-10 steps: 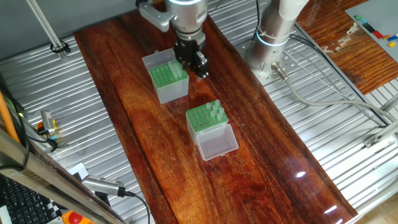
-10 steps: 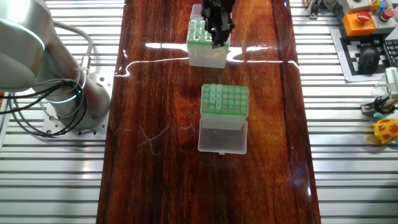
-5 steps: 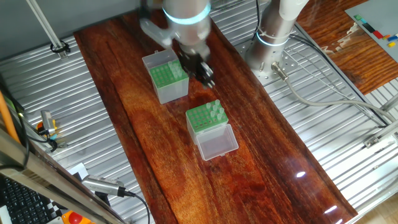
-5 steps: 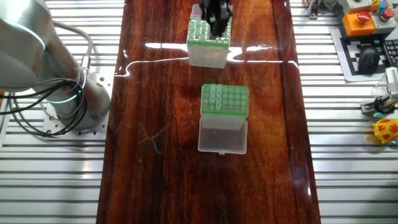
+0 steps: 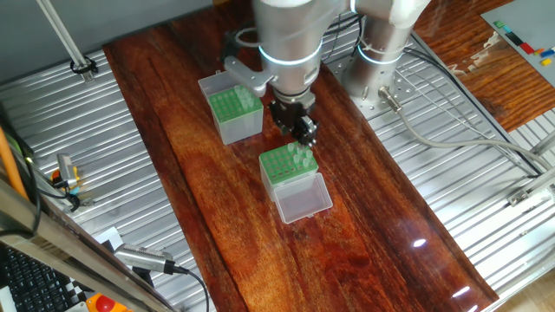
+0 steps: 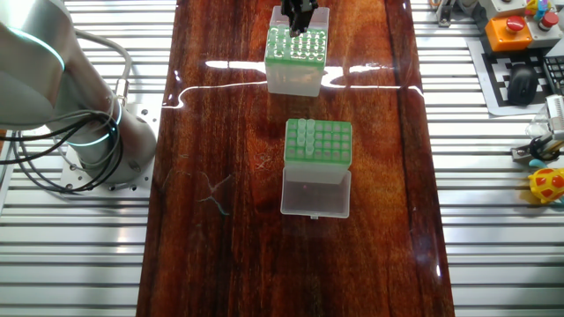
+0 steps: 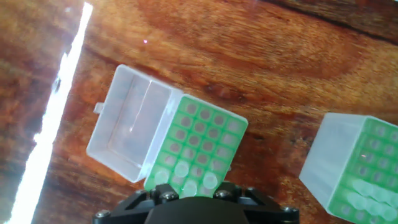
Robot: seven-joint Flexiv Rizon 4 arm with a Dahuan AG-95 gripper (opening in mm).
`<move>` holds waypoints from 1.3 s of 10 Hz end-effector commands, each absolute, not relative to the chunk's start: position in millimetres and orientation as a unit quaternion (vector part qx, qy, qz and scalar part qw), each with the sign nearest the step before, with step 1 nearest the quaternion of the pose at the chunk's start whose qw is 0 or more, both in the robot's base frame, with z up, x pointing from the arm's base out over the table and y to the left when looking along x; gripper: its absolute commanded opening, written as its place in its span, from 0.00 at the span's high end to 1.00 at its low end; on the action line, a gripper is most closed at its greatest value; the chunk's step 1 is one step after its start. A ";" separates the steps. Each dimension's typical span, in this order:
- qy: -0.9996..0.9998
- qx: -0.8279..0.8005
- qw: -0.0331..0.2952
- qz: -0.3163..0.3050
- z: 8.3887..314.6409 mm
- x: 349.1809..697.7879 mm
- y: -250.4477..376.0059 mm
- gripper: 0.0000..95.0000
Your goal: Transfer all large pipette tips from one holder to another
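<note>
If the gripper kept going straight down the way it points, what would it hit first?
Probably the green-topped box right under the gripper, near its edge row holding tips. Its height above the box is unclear.

Table (image 5: 199,199): glossy dark wood w/ glare streaks. Side panels (image 6: 79,255): ribbed matt metal. Grey-sided box (image 5: 236,117) & clear-sided box (image 6: 317,145): smooth plastic, green tops; lids (image 7: 127,130) translucent, frosted. Gripper (image 5: 299,130): black, matt.
</note>
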State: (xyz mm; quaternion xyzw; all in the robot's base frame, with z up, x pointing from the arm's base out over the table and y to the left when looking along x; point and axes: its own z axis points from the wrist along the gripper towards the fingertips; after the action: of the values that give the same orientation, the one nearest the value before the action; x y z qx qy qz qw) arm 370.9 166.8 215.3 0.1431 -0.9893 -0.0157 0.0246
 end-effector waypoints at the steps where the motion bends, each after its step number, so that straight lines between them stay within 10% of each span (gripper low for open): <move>1: -0.992 0.124 0.031 -0.024 214.2 372.9 167.7 0.60; 13: -0.996 0.082 0.025 -0.021 161.0 376.2 193.6 0.60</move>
State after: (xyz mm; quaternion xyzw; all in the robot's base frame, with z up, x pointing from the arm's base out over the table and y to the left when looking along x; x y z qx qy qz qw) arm 375.4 193.7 160.5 0.0822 -0.9961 -0.0216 0.0254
